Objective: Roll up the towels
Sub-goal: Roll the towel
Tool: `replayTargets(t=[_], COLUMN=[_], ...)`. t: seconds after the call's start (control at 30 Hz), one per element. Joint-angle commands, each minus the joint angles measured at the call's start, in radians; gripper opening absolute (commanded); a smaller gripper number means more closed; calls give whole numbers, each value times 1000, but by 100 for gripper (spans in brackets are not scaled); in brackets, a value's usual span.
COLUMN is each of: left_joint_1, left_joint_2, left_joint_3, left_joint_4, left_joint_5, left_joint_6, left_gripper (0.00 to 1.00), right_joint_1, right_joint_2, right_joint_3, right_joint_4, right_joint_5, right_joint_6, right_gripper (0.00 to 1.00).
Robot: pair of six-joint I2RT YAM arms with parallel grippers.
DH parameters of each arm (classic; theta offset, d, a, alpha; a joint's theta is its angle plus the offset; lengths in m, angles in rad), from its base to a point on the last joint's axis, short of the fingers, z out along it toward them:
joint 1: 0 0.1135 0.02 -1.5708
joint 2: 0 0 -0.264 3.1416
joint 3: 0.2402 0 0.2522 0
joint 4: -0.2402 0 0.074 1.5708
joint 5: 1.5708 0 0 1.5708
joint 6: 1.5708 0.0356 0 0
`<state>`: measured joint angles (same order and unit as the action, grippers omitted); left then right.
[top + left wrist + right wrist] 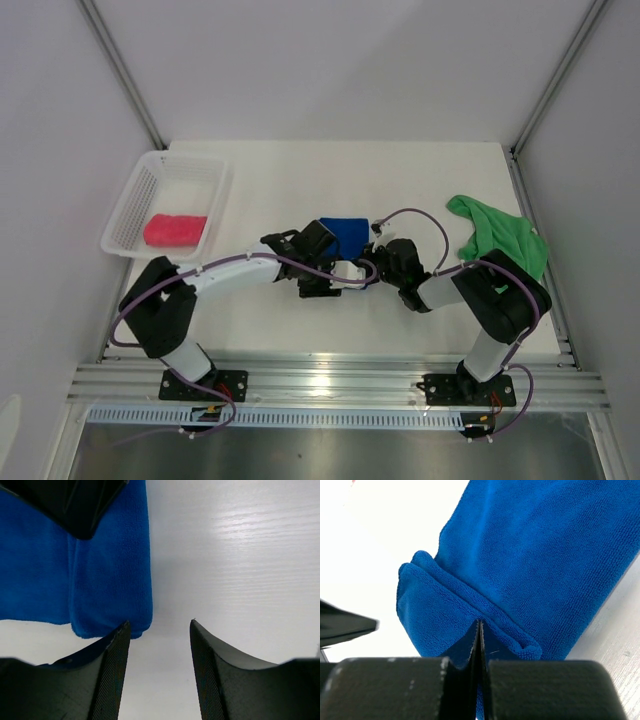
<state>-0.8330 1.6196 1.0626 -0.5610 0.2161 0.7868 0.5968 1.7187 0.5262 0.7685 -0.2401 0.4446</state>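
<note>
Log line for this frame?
blue towel: folded | left gripper: open | right gripper: shut on blue towel | pink towel: in basket | green towel: crumpled

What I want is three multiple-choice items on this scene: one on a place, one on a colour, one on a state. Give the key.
1. The pink-red towel lies: A in the white basket; B under the right arm; C on the floor.
2. The crumpled towel at the table's right edge is: A blue; B green; C yellow.
3. The left hand's jaws are: A shut on a towel; B shut on nothing; C open.
Key: 1 A, it rests inside the basket; 2 B, the top view shows it green; 3 C, bare table shows between the fingers.
</note>
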Motion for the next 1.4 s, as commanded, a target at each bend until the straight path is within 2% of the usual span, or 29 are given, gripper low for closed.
replayTargets(t=[0.0,0.3,0.53,0.87,0.97,1.0,1.07,1.1,1.17,1.23,1.27,1.33,1.37], left_joint_1=[-8,-6,14,31,43,44,51,54,67,83,89,122,133], left_joint_2=[-93,23,126,171,181,184,195,195,203,206,209,207,207], left_joint_3=[48,13,37,10,7,8,4,4,20,31,49,74,94], left_joint_4=[-51,71,52,79,82,85,96,102,99,79,67,17,1], left_joint_5=[77,-4,-24,-112,-113,-119,-130,-130,-110,-84,-69,-22,24], left_joint_6=[-21,42,55,63,65,65,52,46,31,16,6,-12,-20], left_gripper=[55,55,56,56,48,36,24,11,1,1,1,1,1], right_joint_1=[-5,-9,-11,-18,-17,-18,-19,-19,-19,-22,-23,-35,-43], right_joint_2=[2,9,1,-16,-13,-8,-5,-7,-27,-51,-85,-126,-148], right_joint_3=[6,14,15,21,18,21,20,20,18,23,23,21,24], right_joint_4=[-5,-21,-26,-41,-37,-37,-38,-38,-52,-73,-80,-101,-118], right_joint_5=[28,30,28,13,6,-14,-25,-25,-10,-1,4,8,9], right_joint_6=[-7,-4,-6,-9,3,6,6,3,-1,-9,-21,-38,-65], right_gripper=[0,0,0,0,0,0,0,0,2,9,20,30,38])
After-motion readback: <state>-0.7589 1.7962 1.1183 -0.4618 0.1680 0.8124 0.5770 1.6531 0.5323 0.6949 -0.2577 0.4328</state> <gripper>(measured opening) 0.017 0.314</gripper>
